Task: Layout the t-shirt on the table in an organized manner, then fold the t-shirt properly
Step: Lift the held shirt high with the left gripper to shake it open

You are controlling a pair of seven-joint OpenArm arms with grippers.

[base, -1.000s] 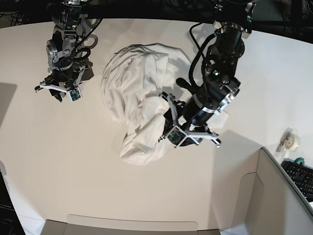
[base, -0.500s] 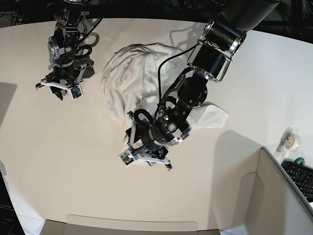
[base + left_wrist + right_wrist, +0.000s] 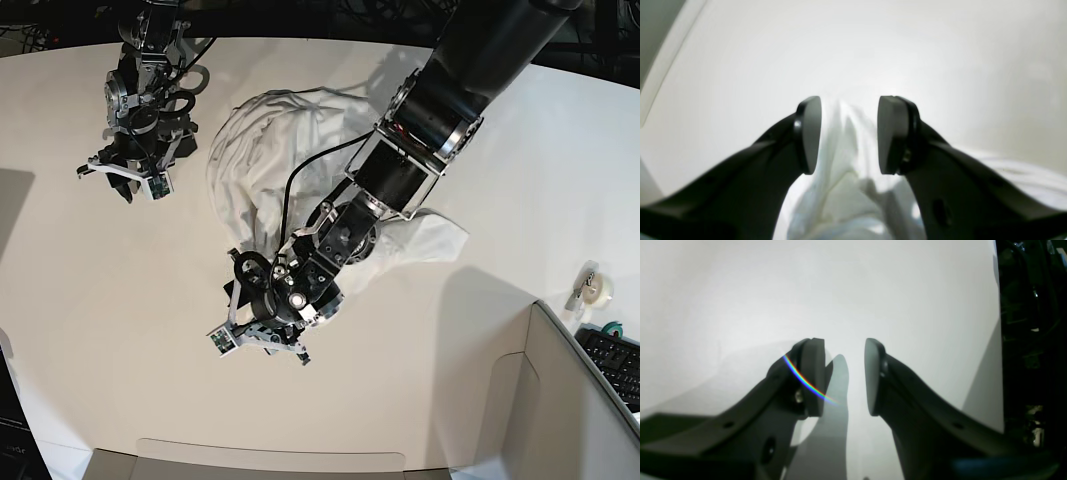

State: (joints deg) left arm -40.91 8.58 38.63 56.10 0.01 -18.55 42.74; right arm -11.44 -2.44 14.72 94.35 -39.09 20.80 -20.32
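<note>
so, in the base view i see the t-shirt (image 3: 285,160) lying as a crumpled white heap near the middle of the table (image 3: 120,300), with one flap spread out flat toward the cardboard box (image 3: 560,400) side. my left gripper (image 3: 258,340) is low at the near end of the heap, the arm reaching over the cloth. in the left wrist view the two dark pads (image 3: 808,133) stand apart and a bunched ridge of white cloth (image 3: 846,146) runs up between them; i cannot tell if the pads really press it or only stand around it. my right gripper (image 3: 128,180) hangs over bare table well apart from the shirt, on the far side. in the right wrist view its fingers (image 3: 813,373) are parted with a clear gap, nothing between them, only the white surface and their shadow under. a tape roll (image 3: 598,288) lies near the table edge, beside the box, and a keyboard (image 3: 615,365) shows at the corner.
</note>
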